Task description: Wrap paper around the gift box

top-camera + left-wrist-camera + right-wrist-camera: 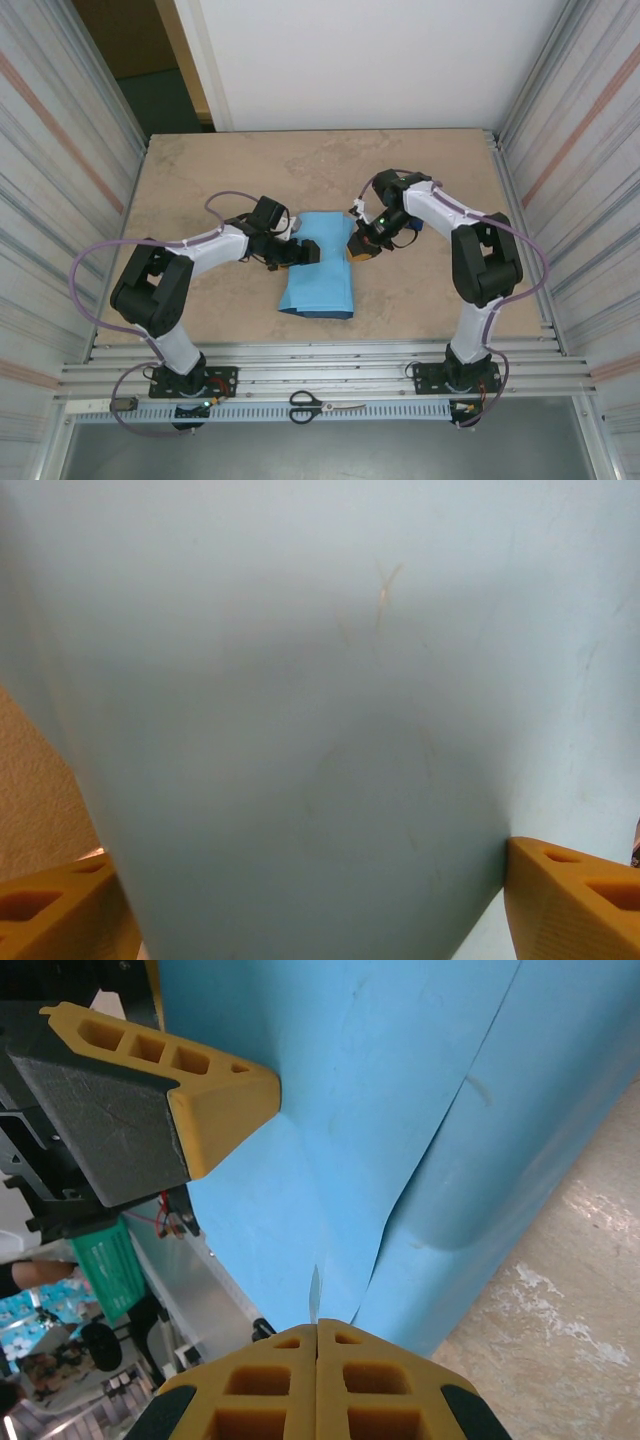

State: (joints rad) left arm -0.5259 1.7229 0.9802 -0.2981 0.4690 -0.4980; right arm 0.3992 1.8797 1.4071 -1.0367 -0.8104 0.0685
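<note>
The paper point(318, 275) lies at the table's middle with its sky-blue face up, humped and folded over. The gift box is hidden, and I cannot tell if it sits under the fold. My left gripper point(300, 252) is at the sheet's left edge. In the left wrist view its jaws stand wide apart, and the bulging paper point(320, 680) fills the gap of that gripper point(308, 858). My right gripper point(360, 248) is at the sheet's right edge. Its gripper point(317, 1325) is shut on a small clear strip of tape. A left finger point(225, 1095) shows opposite.
Scissors point(320, 404) lie on the metal rail at the near edge, between the two arm bases. Corrugated metal walls point(70, 150) close in both sides. The bare beige tabletop point(330, 165) stretches behind the paper.
</note>
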